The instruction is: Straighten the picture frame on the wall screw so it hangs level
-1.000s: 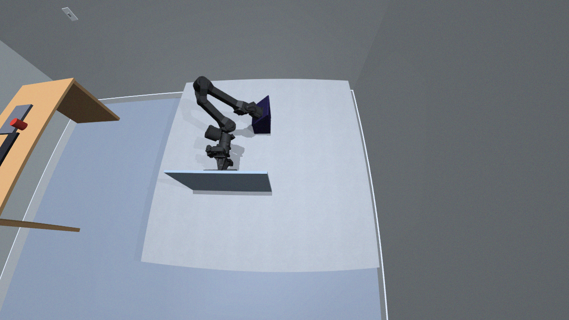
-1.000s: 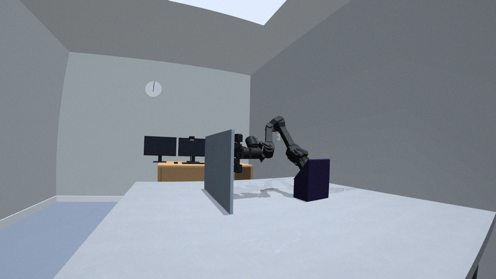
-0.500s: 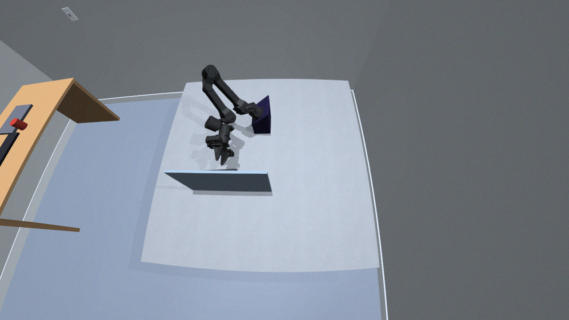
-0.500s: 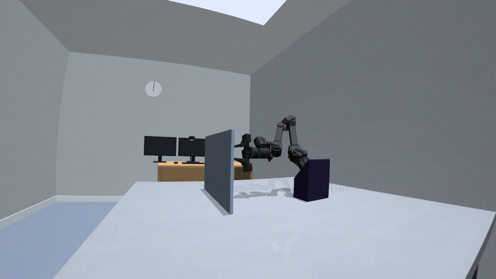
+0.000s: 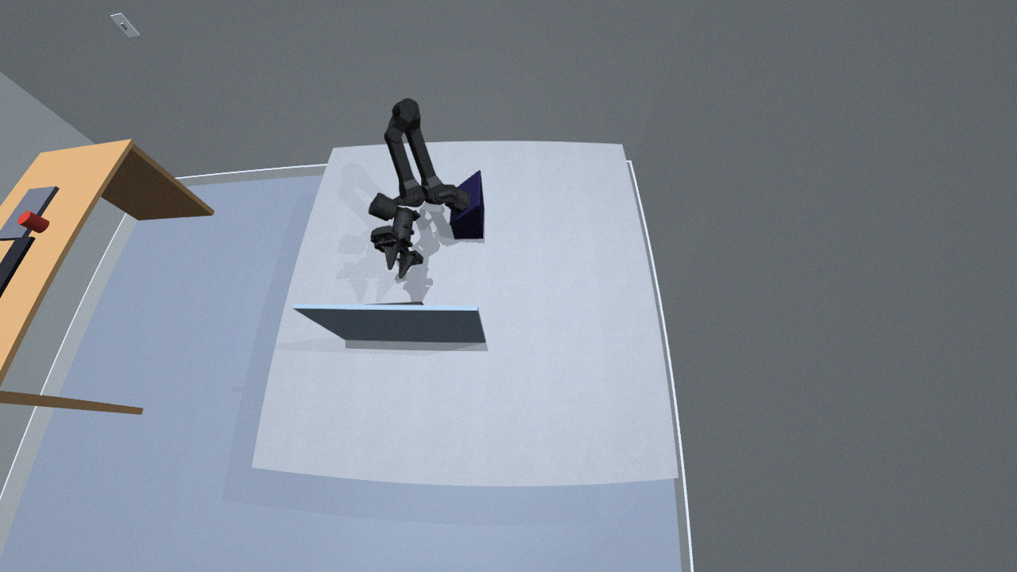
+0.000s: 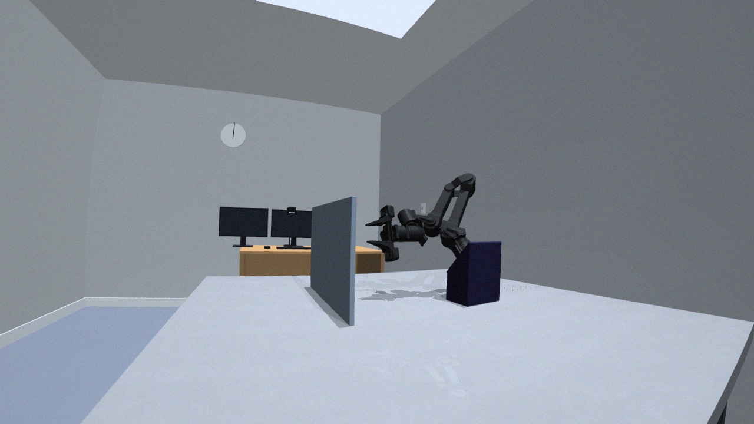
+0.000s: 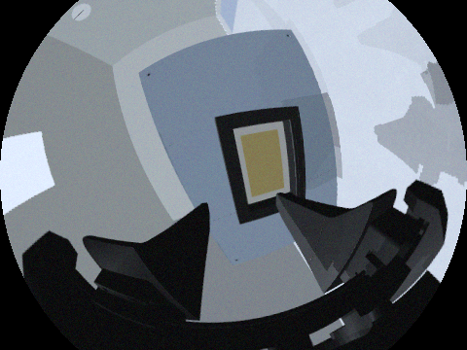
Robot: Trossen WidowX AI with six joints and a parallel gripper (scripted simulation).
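The picture frame [image 7: 233,165] [image 5: 408,303], black with a white mat and ochre picture, hangs on the upright blue-grey panel [image 5: 419,324] [image 6: 331,258] [image 7: 195,97]. In the wrist view the scene is turned sideways, with the room's up toward the left. The frame's edges slant there, but the oblique, curved view does not show surely whether it is level. In the top view only its thin edge shows; in the exterior view the panel hides it. The screw and strip are hidden. My gripper [image 5: 396,272] [image 6: 366,233] [image 7: 242,203] is open and empty, back from the frame, its fingers pointing toward the panel.
A dark purple block [image 5: 469,222] [image 6: 473,274] stands at the arm's base on the pale table [image 5: 554,398] [image 6: 422,358]. A wooden desk [image 5: 85,170] [image 6: 274,262] with monitors [image 6: 243,221] stands apart from it.
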